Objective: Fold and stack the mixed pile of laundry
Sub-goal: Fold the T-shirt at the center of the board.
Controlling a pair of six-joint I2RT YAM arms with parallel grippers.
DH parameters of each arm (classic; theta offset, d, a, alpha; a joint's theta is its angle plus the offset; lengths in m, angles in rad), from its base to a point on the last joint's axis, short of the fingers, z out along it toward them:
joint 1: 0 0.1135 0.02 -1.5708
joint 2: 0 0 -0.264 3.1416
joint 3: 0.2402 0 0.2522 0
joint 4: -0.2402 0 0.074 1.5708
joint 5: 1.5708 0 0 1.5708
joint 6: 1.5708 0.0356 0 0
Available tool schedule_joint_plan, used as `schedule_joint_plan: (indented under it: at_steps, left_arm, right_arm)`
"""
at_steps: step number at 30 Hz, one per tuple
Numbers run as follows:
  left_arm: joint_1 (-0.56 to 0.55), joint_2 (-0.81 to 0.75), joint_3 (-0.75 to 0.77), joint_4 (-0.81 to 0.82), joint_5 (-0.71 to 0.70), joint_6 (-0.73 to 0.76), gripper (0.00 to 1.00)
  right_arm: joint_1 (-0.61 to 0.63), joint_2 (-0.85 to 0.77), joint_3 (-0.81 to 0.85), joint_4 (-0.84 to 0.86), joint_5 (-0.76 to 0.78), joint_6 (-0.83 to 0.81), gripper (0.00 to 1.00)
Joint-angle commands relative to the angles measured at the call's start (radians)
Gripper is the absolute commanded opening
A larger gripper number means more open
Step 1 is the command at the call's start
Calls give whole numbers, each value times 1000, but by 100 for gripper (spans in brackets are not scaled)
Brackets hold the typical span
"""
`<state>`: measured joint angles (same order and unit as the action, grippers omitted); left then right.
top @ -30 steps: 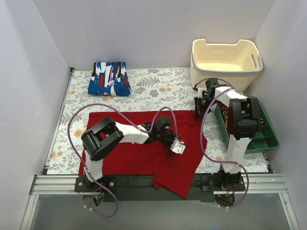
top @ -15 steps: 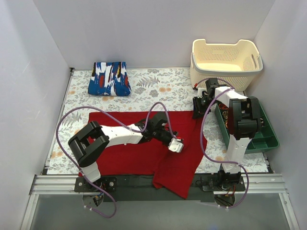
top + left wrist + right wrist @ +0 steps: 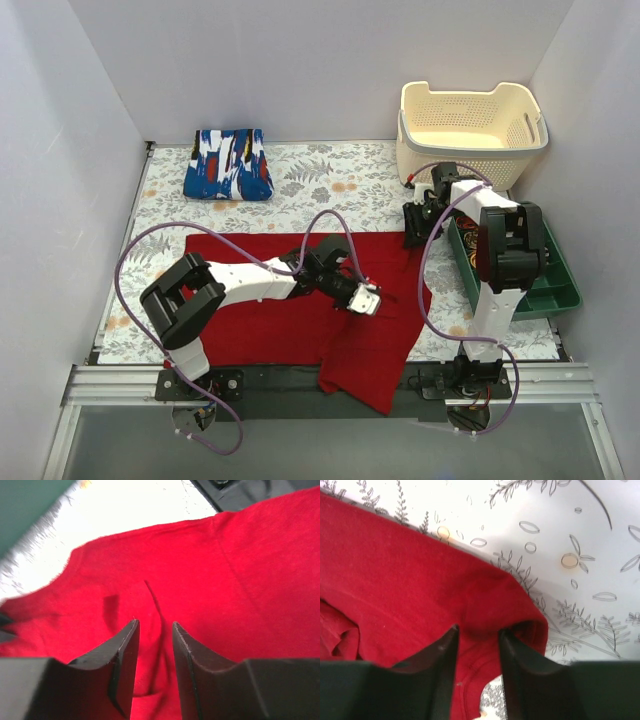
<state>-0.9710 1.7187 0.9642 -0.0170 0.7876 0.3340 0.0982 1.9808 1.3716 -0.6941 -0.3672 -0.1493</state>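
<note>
The plain deep red garment (image 3: 270,310) lies spread flat on the near half of the table, with one flap hanging over the front edge. The blue printed garment (image 3: 228,165) sits folded at the back left. My left gripper (image 3: 367,301) hovers over the red garment's right-hand middle. In the left wrist view, it (image 3: 154,625) has its jaws slightly open above the red cloth (image 3: 150,595). My right gripper (image 3: 412,238) is at the garment's far right corner. In the right wrist view, it (image 3: 479,629) is part open around the bunched corner (image 3: 485,595).
A cream perforated basket (image 3: 450,160) stands at the back right. A green tray (image 3: 548,285) lies along the right edge beside the right arm. A floral cloth (image 3: 330,185) covers the table. White walls close in the left, back and right.
My left gripper has shifted a little up and to the left over the red garment, and its arm has swung out to the left. The right gripper has stayed at the corner.
</note>
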Motion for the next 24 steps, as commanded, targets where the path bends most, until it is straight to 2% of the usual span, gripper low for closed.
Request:
schedule_joint_plan:
  at_steps: [1, 3, 4, 6, 7, 9, 10, 12, 15, 17, 18, 21, 24]
  left_arm:
    - [87, -143, 54, -90, 35, -243, 31]
    - [152, -195, 47, -151, 58, -305, 31]
    - [234, -229, 35, -156, 61, -363, 31]
    - [326, -306, -5, -196, 53, -479, 30]
    - [419, -323, -16, -228, 44, -489, 30]
    - [497, -350, -47, -303, -23, -506, 28]
    - [585, -355, -56, -323, -28, -515, 28]
    - [668, -352, -77, -353, -65, -556, 27]
    - [834, -286, -78, -383, -129, -569, 27]
    - [891, -233, -56, -415, -163, -560, 26]
    - [951, -167, -29, -426, -172, -559, 26]
    - [1041, -58, 33, -454, -206, -559, 24]
    - [1066, 11, 83, -455, -251, -564, 23]
  right_arm:
    - [-5, -103, 26, -65, 10, -87, 50]
    - [-5, -137, 34, -94, 5, -131, 51]
    - [-5, -151, 34, -116, -4, -144, 49]
    - [3, -195, 21, -125, -16, -171, 40]
    - [9, -209, 17, -127, -15, -176, 38]
    - [44, -226, 7, -122, -4, -183, 36]
    - [61, -224, 6, -120, 2, -184, 36]
    - [104, -195, 12, -110, 2, -170, 36]
    - [141, -129, 21, -69, 11, -156, 35]
    - [146, -62, 44, -58, 10, -145, 36]
    - [144, -39, 58, -56, 19, -144, 36]
    - [143, 39, 109, -42, 43, -148, 35]
    - [144, 102, 155, -32, 62, -153, 35]
